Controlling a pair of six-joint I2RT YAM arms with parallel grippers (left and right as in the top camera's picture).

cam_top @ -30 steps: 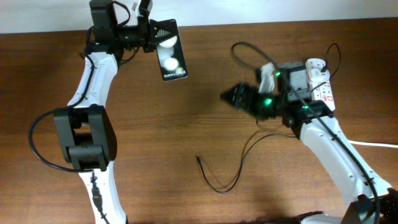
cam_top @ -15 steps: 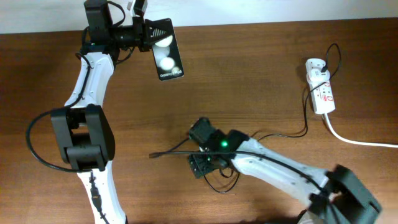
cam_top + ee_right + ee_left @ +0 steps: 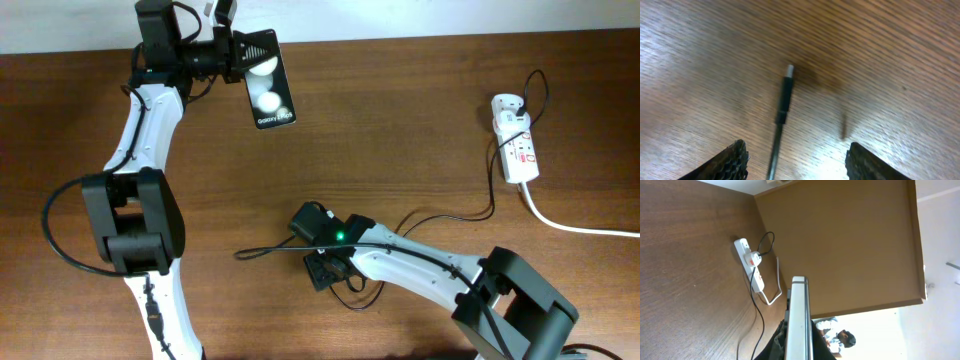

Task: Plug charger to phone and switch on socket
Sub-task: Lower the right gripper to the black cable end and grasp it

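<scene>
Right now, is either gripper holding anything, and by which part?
The left gripper holds the phone by the end away from its Galaxy lettering. The right gripper is open; the charger lies loose between its jaws.

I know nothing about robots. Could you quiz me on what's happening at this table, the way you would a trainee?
1. True or false: the left tool is gripping the phone.
2. Where does the plug tip of the charger lie? A) inside the phone. B) on the table, in front of the open right tool. C) hanging over the table's edge.
3. What colour is the socket?
Key: 1 true; 2 B; 3 white.
</scene>
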